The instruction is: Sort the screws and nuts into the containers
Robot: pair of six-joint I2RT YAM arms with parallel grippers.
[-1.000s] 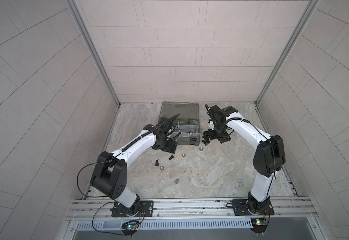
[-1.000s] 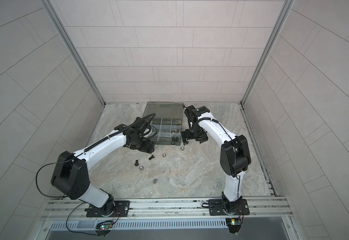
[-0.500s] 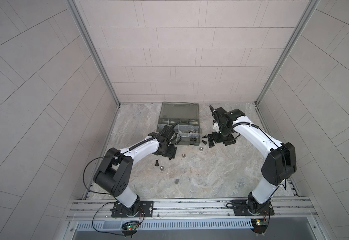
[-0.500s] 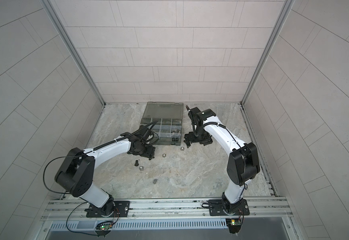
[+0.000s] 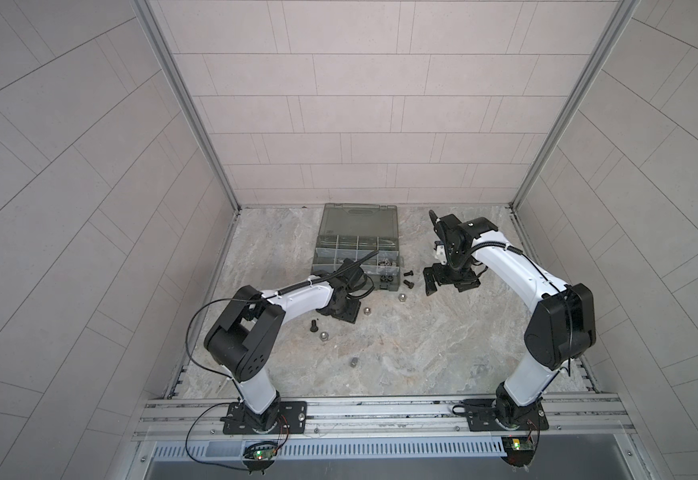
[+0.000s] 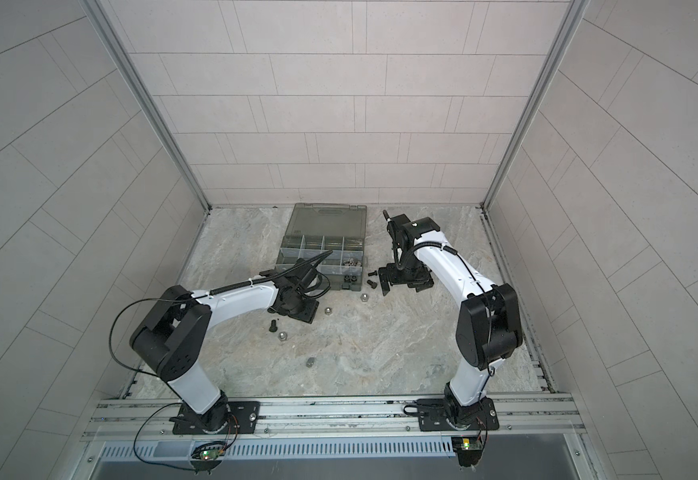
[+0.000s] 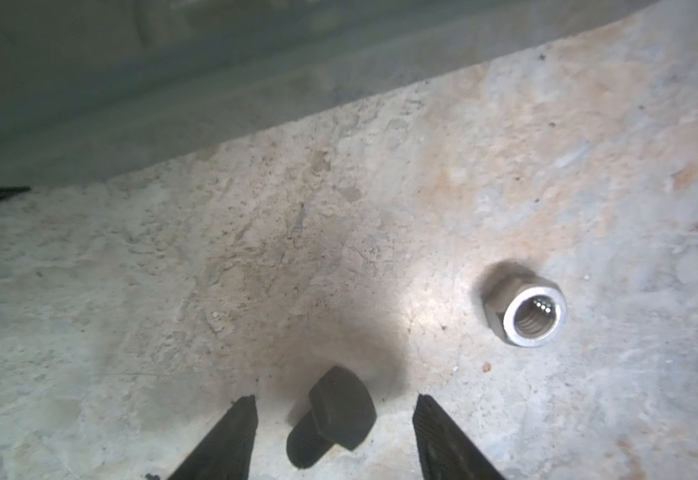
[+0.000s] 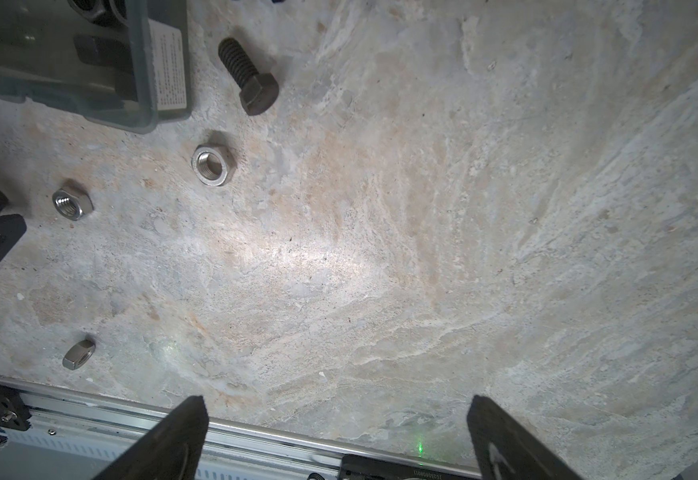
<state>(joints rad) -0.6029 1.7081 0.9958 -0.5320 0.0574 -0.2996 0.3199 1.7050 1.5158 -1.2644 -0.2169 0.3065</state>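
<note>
**Straddling a black screw in front of the organizer case**

The left jaws stand partly parted and low over the counter [image 7: 339,208], with one fingertip [image 7: 231,436] on each side of a black screw [image 7: 330,415] that lies on its side. A gap shows on both sides, so nothing is gripped. A silver nut [image 7: 524,309] lies near it, threaded hole up. In both top views the left arm [image 5: 297,297] hides that screw, with its wrist just in front of the organizer case [image 5: 317,266].

The right jaws are spread wide and empty over bare counter, right of the case. In the right wrist view a second screw [image 8: 252,81] lies just beside the case corner. A hex nut [image 8: 213,164] lies near that screw, and another nut [image 8: 72,202] lies further along.

In a top view a third screw [image 5: 313,325] and a domed nut [image 5: 323,335] lie close together left of the left wrist. A lone nut [image 5: 354,362] sits nearer the front rail [image 5: 380,405].

The case lid [image 5: 360,218] lies open toward the back wall. The front right cells hold what seem to be black and silver nuts, too small to be sure.
</note>
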